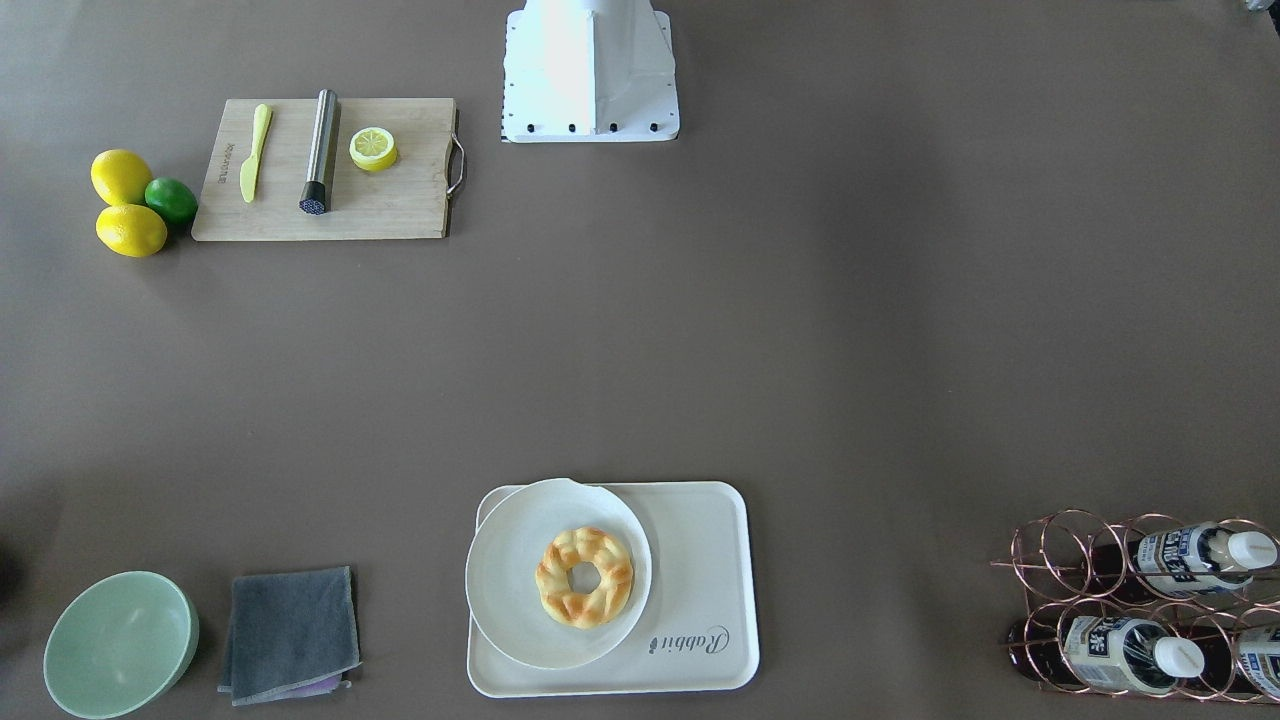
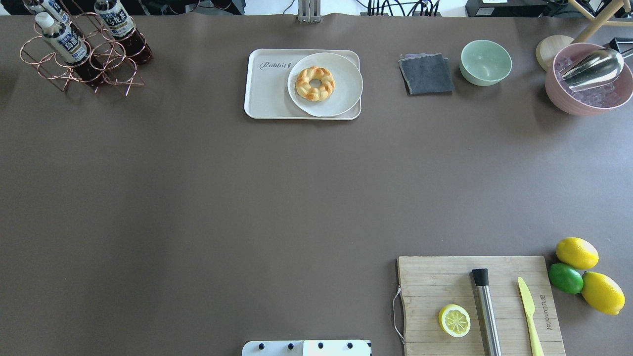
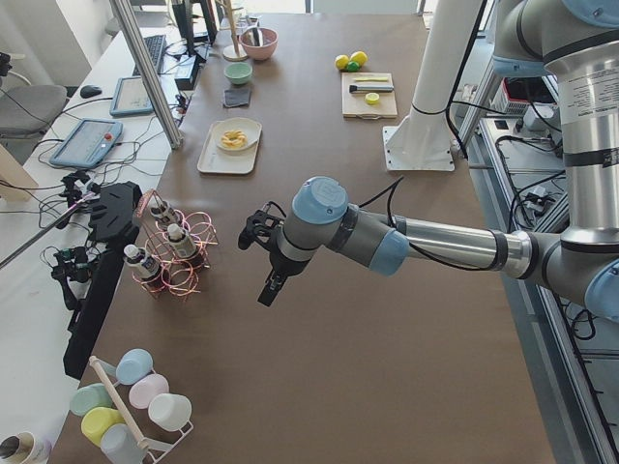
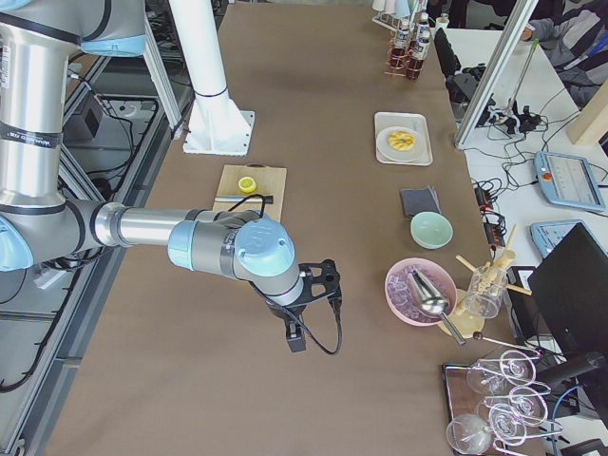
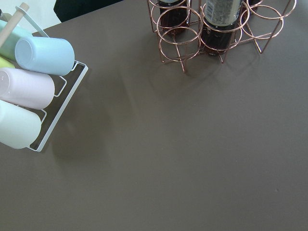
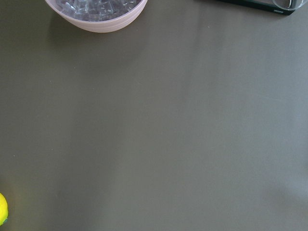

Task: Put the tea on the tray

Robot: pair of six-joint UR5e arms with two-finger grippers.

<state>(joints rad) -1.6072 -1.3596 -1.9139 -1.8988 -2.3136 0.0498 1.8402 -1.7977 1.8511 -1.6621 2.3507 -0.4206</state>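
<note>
Several tea bottles (image 2: 62,39) lie in a copper wire rack (image 2: 113,74) at the table's far left corner; they also show in the front view (image 1: 1190,555), the left side view (image 3: 179,240) and the left wrist view (image 5: 221,9). The cream tray (image 2: 267,94), marked "Rabbit", sits at the far middle (image 1: 700,560). My left gripper (image 3: 269,287) hangs over bare table, short of the rack. My right gripper (image 4: 296,338) hangs over bare table near the pink bowl. I cannot tell whether either one is open or shut.
A white plate (image 2: 341,94) with a doughnut (image 2: 315,83) covers the tray's right part. A grey cloth (image 2: 426,74), green bowl (image 2: 486,62) and pink ice bowl (image 2: 588,79) stand to its right. A wooden board (image 2: 435,282), lemons and a lime (image 2: 566,278) sit near right. A cup rack (image 5: 29,91) stands at the left end.
</note>
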